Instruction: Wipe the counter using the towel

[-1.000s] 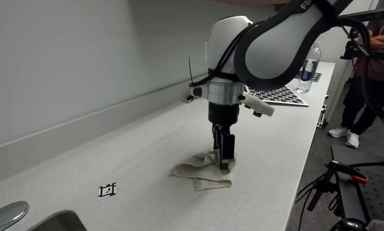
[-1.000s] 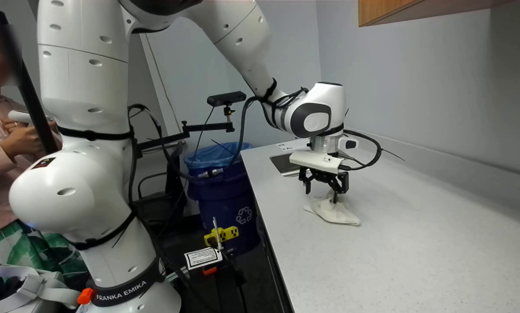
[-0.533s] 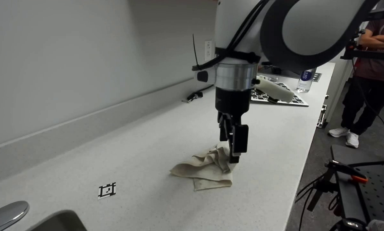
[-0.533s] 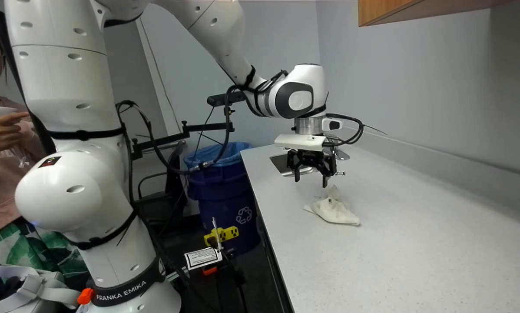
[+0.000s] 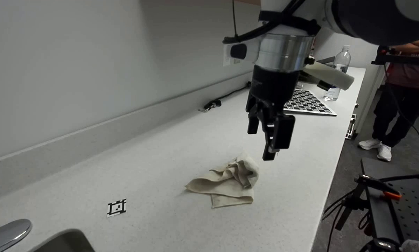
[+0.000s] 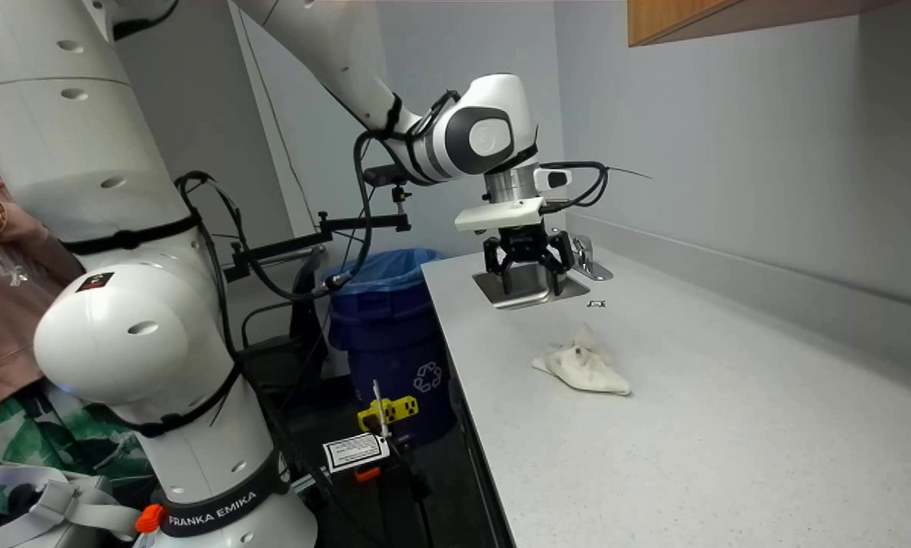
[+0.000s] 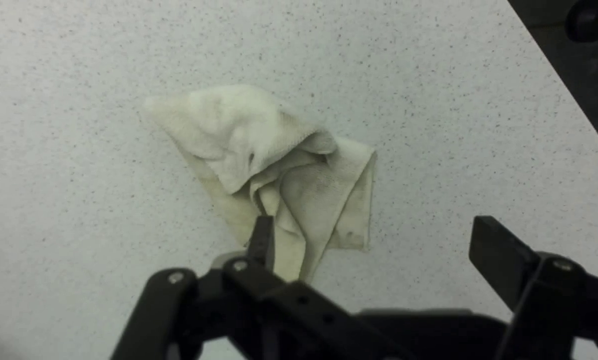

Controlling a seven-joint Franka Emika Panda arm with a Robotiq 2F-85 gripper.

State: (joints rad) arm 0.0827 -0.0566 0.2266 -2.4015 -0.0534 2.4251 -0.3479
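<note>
Lying crumpled on the pale counter, the towel is held by nothing: loose folds on top, a flat flap showing underneath. That looseness is the first worry. A pinch at the upper folds alone might leave the lower layer trailing, or let the cloth slip out partway through a stroke, and a bunched wad would likely clean only a narrow track. The gripper hangs above, clear of the cloth, its fingers spread wide with nothing between them. In the wrist view one finger overlaps the towel's lower part while the other stands over plain counter, so dropping straight and closing from here could catch just an edge. Going too low would jam hard tips against the surface. Whether the wiping is finished or yet to begin, I cannot tell; if finished, little remains to go wrong. Farther out, the front edge is near enough that a wide stroke might pull the cloth over it, the sink could snag a corner, and a long sweep past the checkered board might topple the water bottle.
</note>
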